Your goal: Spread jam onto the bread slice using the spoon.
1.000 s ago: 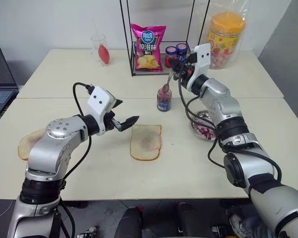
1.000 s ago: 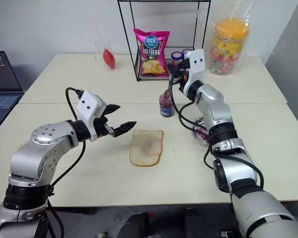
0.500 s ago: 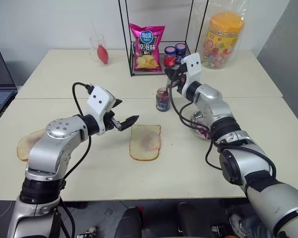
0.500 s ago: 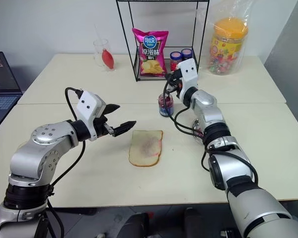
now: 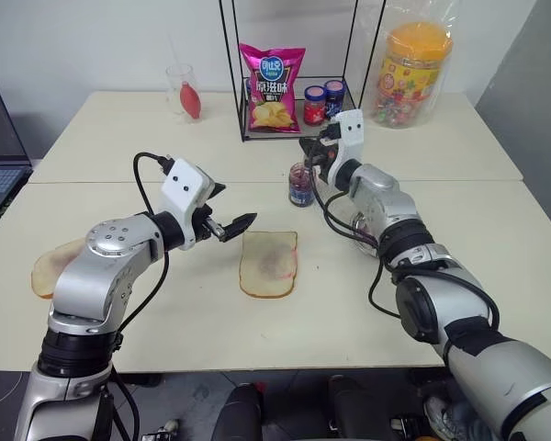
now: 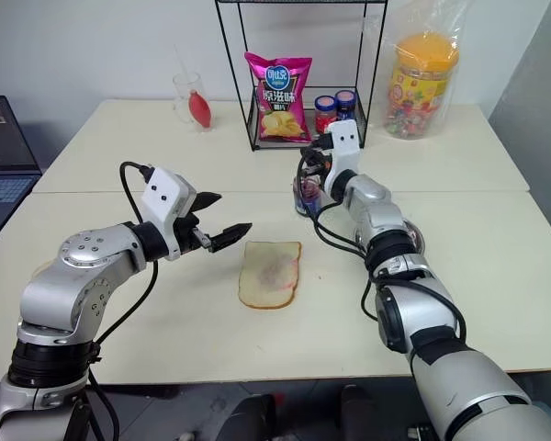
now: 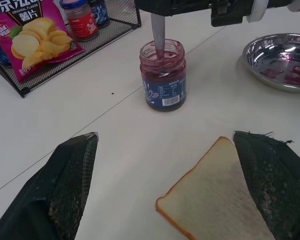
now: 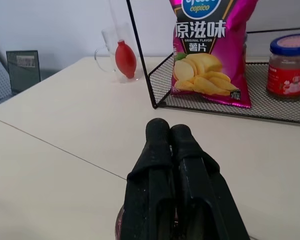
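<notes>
A: Two hands on show. The left hand (image 5: pixel 241 223) hangs above the desk (image 5: pixel 165 312) just beside the bread (image 5: pixel 269 264), fingers wide apart and holding nothing. The right hand (image 7: pixel 190 6) sits over the jar (image 7: pixel 163 75), fingers pressed together on the spoon (image 7: pixel 158 34).

B: Which way does the spoon run?

A: The left wrist view gives it best: the handle stands near upright, its lower end down inside the jar in the jam (image 7: pixel 162 59), its top under the right hand. The head views hide the spoon behind that hand.

B: And the right wrist view?

A: It has the closed fingers (image 8: pixel 160 150), with the chips bag (image 8: pixel 210 50) and a blue-lidded jar (image 8: pixel 290 65) on the wire rack beyond. The left wrist view adds the metal dish (image 7: pixel 280 60), smeared red, near the jar. The bread lies flat, its long axis running away from the robot, pink patch at centre; a second slice (image 5: pixel 50 266) lies at the desk's left edge.
</notes>
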